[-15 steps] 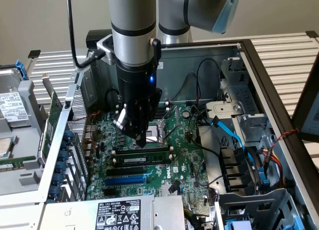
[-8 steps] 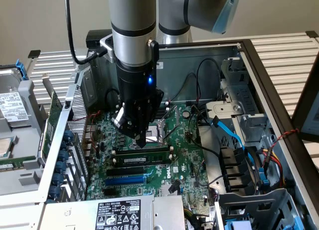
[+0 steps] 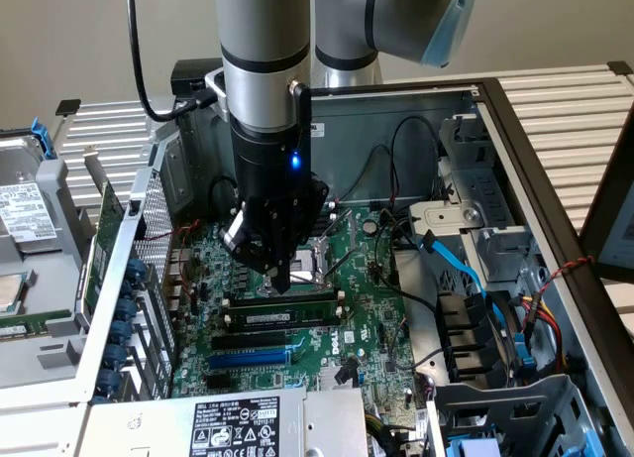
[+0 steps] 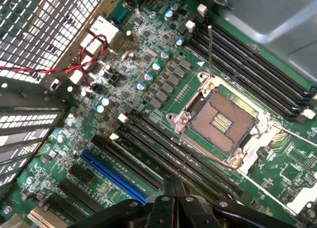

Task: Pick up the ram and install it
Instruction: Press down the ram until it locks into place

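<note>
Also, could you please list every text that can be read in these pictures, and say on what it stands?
"DELL": white logo on the motherboard, tilted; probable, not certain.
Power supply label: print and symbols, too small to read.
Hard drive label: too small to read.
White sticker on a seated memory stick: too small to read.
Board markings in the wrist view: too small to read.

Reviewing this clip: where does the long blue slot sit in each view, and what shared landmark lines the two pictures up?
Exterior view: the blue slot lies low in the picture, just nearer the camera than the black slots.
Wrist view: the blue slot runs alongside the black slots, on their side away from the socket.
Shared landmark: the open CPU socket.
</note>
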Controlling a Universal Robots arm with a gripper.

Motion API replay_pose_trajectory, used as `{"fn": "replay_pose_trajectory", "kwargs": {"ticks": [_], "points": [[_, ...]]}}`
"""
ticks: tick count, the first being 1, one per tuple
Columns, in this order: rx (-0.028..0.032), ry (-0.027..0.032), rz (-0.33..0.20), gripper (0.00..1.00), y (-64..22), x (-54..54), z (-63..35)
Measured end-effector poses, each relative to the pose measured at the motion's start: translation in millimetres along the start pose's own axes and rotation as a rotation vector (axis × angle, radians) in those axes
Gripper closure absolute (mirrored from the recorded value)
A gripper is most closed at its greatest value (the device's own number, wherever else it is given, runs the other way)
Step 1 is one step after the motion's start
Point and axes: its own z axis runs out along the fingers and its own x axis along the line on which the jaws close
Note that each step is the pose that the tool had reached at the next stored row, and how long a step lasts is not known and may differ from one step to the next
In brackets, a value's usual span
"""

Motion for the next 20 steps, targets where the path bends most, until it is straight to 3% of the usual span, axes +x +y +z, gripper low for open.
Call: {"fn": "replay_pose_trajectory", "kwargs": {"ticks": [4, 9, 12, 20], "points": [[0.0000, -0.0017, 0.046, 0.89, 0.0, 0.0, 0.0], [0.0086, -0.0175, 0.091, 0.89, 0.0, 0.0, 0.0], [0.0110, -0.0225, 0.122, 0.89, 0.0, 0.0, 0.1], [0.0105, -0.0229, 0.238, 0.89, 0.0, 0.1, 0.0]]}}
